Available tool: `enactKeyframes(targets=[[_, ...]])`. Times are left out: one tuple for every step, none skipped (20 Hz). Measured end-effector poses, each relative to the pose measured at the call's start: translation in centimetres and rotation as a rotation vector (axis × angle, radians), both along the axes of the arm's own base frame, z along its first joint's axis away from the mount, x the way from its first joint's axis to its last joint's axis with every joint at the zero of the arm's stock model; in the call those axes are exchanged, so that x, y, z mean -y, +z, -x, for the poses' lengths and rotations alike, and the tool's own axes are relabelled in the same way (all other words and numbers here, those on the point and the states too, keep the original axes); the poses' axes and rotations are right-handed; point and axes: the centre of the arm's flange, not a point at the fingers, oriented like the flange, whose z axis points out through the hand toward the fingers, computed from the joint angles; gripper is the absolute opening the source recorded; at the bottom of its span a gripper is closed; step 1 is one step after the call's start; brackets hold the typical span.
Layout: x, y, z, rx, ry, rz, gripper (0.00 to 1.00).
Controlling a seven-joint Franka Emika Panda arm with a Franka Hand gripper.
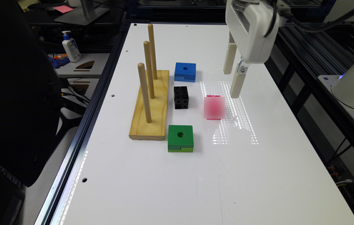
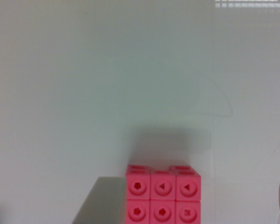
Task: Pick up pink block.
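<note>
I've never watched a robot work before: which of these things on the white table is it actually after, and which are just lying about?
Part of the job:
pink block
gripper, above the table near the pink block

Just lying about:
black cube
blue block
green block
wooden peg stand

A white worktop [image 1: 164, 187] carries a wooden base [image 1: 152, 109] with three upright pegs [image 1: 147, 70]. Just beside the base, on the exterior view's right, lie a blue block [image 1: 185, 72], a black cube [image 1: 181, 97] and a green block [image 1: 180, 138], in a loose row. Off the worktop stands a lotion bottle [image 1: 71, 47].
</note>
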Motion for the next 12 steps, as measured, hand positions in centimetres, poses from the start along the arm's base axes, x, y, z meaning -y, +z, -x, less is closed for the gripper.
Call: enactKeyframes(targets=[[0.1, 0.0, 0.0, 0.000, -0.001, 0.000, 1.00], [0.1, 0.0, 0.0, 0.001, -0.002, 0.000, 1.00], [0.2, 0.0, -0.1, 0.001, -0.004, 0.001, 1.00], [0.3, 0.0, -0.1, 0.001, -0.005, 0.001, 1.00], [0.3, 0.0, -0.1, 0.001, -0.005, 0.001, 1.00], [0.4, 0.0, -0.1, 0.001, -0.006, 0.001, 1.00], [0.4, 0.0, -0.1, -0.001, -0.007, 0.001, 1.00], [0.4, -0.3, 0.0, -0.004, -0.007, 0.001, 1.00], [0.4, -0.5, 0.0, -0.006, -0.008, 0.000, 1.00], [0.4, -1.0, 0.0, -0.008, -0.008, -0.001, 1.00], [0.4, -1.7, -0.1, -0.009, -0.008, -0.002, 1.00], [0.4, -2.3, -0.1, -0.009, -0.008, -0.004, 1.00]])
